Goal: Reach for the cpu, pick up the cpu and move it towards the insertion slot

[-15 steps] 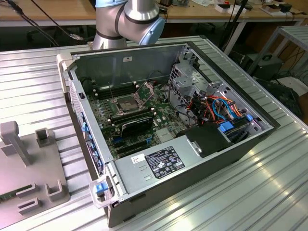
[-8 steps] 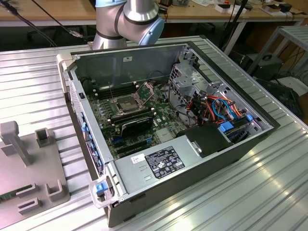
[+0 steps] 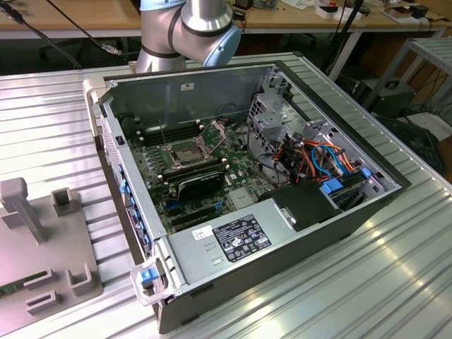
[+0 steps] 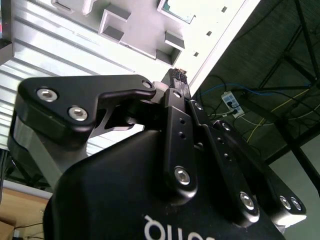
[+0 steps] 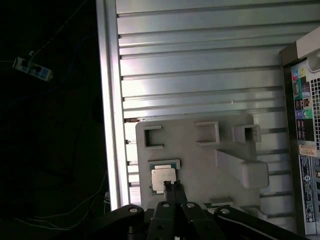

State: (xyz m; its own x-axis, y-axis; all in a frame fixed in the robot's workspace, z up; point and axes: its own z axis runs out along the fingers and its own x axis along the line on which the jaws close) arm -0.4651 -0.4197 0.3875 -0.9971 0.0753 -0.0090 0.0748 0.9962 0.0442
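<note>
The hand (image 5: 172, 186) hangs over the grey plate (image 5: 200, 150), its two black fingers pressed together and pinching nothing. The second wrist view shows the hand (image 4: 178, 80) with the same closed tips.

The cpu (image 5: 161, 179) lies flat in a shallow pocket of the plate. In the first wrist view it is just beside the fingertips, with no contact to be seen (a corner of the cpu (image 4: 176, 7) also peeps into the second wrist view).

The plate sits close to the edge of the counter (image 5: 200, 50), with dark floor and cables past that edge. A post (image 5: 245, 172) stands on the plate, apart from the cpu, toward the case (image 5: 305, 125). A narrow strip of bare ribbed counter runs between plate and case.

In the exterior view the slot (image 3: 185, 152) lies deep in the case, which is open at the top. Its thin bracket is tilted up, and a black card (image 3: 201, 182) lies just beside it.
</note>
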